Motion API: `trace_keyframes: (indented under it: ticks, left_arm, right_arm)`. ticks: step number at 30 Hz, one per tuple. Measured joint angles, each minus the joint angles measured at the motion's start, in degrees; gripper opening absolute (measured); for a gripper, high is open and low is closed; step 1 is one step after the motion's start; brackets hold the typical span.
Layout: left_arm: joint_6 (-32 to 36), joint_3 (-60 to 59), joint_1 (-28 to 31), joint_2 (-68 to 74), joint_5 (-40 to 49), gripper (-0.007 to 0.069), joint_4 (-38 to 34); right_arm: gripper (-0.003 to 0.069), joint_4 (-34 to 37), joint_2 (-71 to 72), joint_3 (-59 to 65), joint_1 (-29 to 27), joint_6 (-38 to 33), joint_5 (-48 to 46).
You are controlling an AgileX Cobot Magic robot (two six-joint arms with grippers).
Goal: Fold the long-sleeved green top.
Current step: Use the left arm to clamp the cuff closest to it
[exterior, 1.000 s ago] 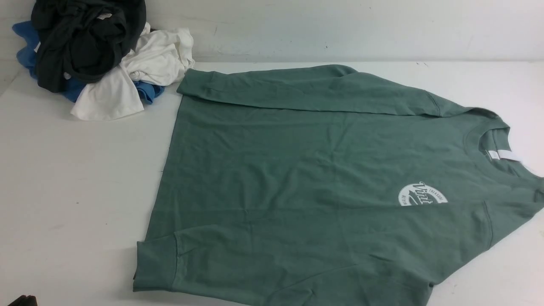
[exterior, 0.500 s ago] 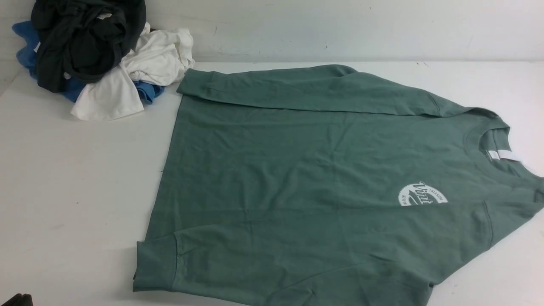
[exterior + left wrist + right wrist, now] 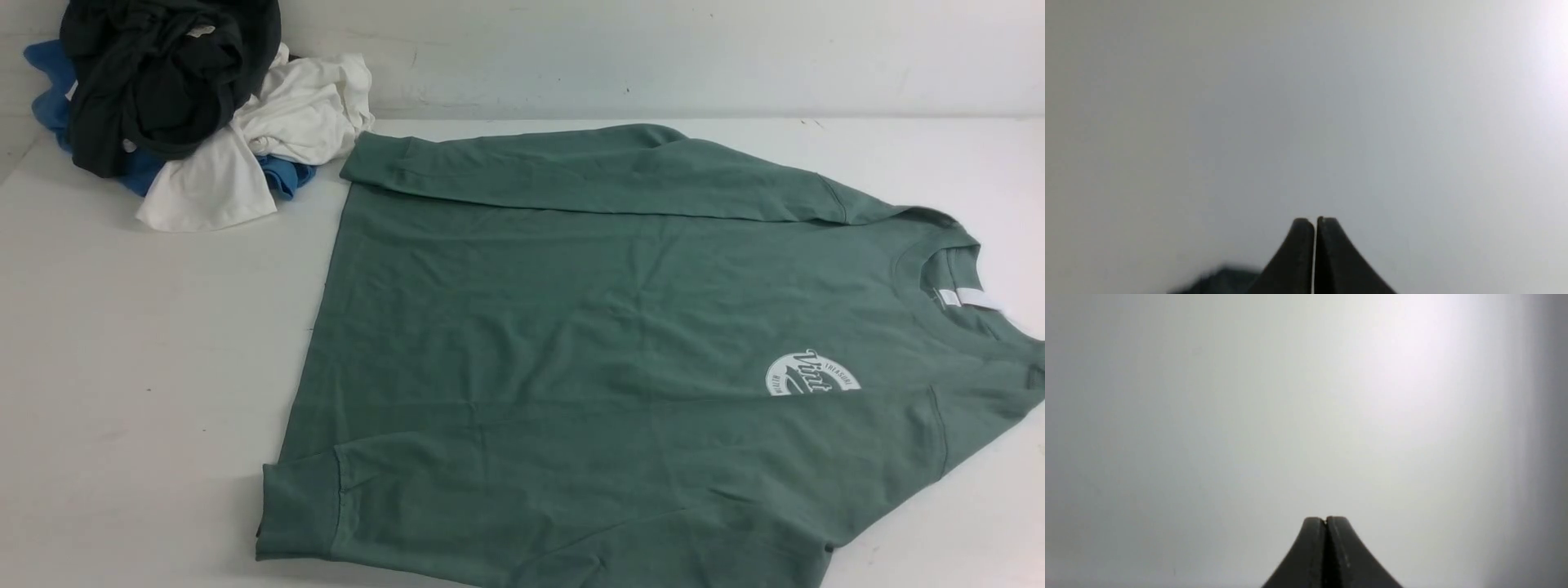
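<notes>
Green long-sleeved top (image 3: 571, 343) lies centre-right on my white table (image 3: 147, 367), long axis left-right, collar (image 3: 939, 253) rightward, hem (image 3: 320, 327) left; I see left gripper (image 3: 1314, 220) and right gripper (image 3: 1326, 518) pressed together

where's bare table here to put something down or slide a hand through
The widest bare patch of table lies left of the green top, in front of the clothes pile. A narrower strip runs between the far sleeve and the wall, at right. A small corner shows at near right. Crowded far left, where the pile comes close to the cuff.
</notes>
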State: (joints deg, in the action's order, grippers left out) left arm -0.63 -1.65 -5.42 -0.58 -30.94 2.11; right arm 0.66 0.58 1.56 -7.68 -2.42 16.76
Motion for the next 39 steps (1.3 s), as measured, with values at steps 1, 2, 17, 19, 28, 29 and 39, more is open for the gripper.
trace_keyframes:
  ticks: [1, 2, 17, 19, 28, 29, 39]
  left_arm:
    - [-0.1, 0.0, 0.0, 0.0, -5.0, -0.0007, 0.1]
    - [-0.1, 0.0, 0.0, 0.0, -7.4, -0.0007, 0.1]
    - [-5.2, 26.3, 0.0, 23.0, 21.8, -0.0007, -1.3]
    - [-5.8, 28.0, 0.0, 29.9, 28.2, -0.0007, -1.5]
    - [-7.7, 32.8, -0.9, 48.1, 44.3, -0.0007, -3.0]
    - [-7.3, 34.9, -1.6, 50.7, 49.5, -0.0007, -3.3]
    - [8.0, 49.5, -7.5, 78.2, 74.6, 0.0008, -13.2]
  right_arm:
    - [-0.0014, 0.3, 0.0, 0.0, 0.0, 0.9, 2.4]
    - [-0.0014, 0.7, 0.0, 0.0, 0.0, 2.0, 4.0]
    - [-0.0013, -6.4, -20.7, -21.8, 0.0, 12.2, -5.7]
    - [-0.0013, -8.0, -28.1, -24.9, 0.0, 12.4, -12.6]
    - [-0.0011, -4.9, -53.0, -35.0, 5.4, 9.4, -52.6]
    - [-0.0011, -3.2, -56.1, -36.8, 7.3, 7.4, -56.8]
    - [-0.0011, 16.0, -79.8, -47.8, 21.9, -16.7, -57.9]
